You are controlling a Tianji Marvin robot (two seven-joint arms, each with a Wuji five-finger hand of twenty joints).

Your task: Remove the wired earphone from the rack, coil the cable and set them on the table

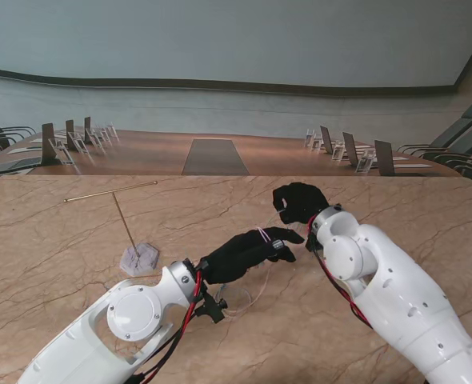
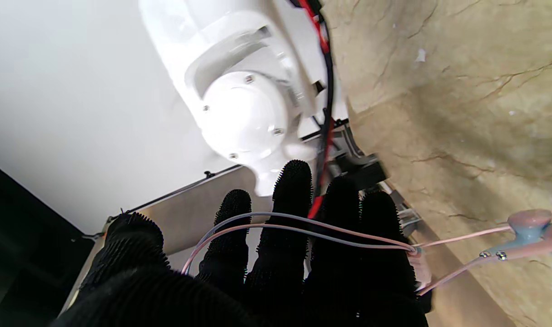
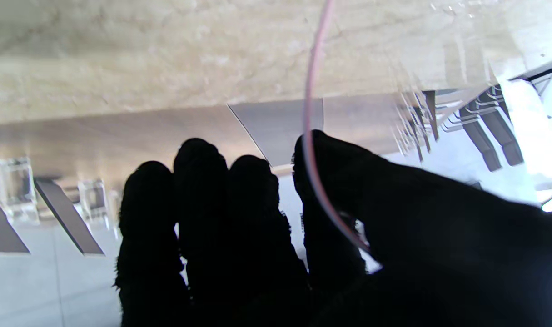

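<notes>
Clearly the wired earphone [image 2: 528,229] is off the rack [image 1: 132,232]: its thin pale pink cable [image 2: 303,227] lies across the black-gloved left hand [image 1: 248,252], which reaches out flat over the marble table [image 1: 52,240] near the middle of the stand's view. In the left wrist view two strands, one pink and one greyer, run side by side across the four extended fingers [image 2: 289,209] and meet at the little-finger side, where a small pinkish piece sits. From there pink leads go out to the earbuds, glossy pink with a pale blue part and small silver dots on the stems, hanging just beside the hand over the table. The left hand's fingers are nearly straight and close together, with the cable draped over them rather than pinched; the thumb stands apart to the side.

The right hand [image 1: 300,202] is a little farther from me and to the right, curled. In its wrist view one pink strand runs over the thumb [image 3: 348,181] and down between thumb and forefinger, so it appears pinched there, while the other three fingers are bent together.

The rack, a thin brass T on a pale base, stands bare at the left, well apart from both hands.
</notes>
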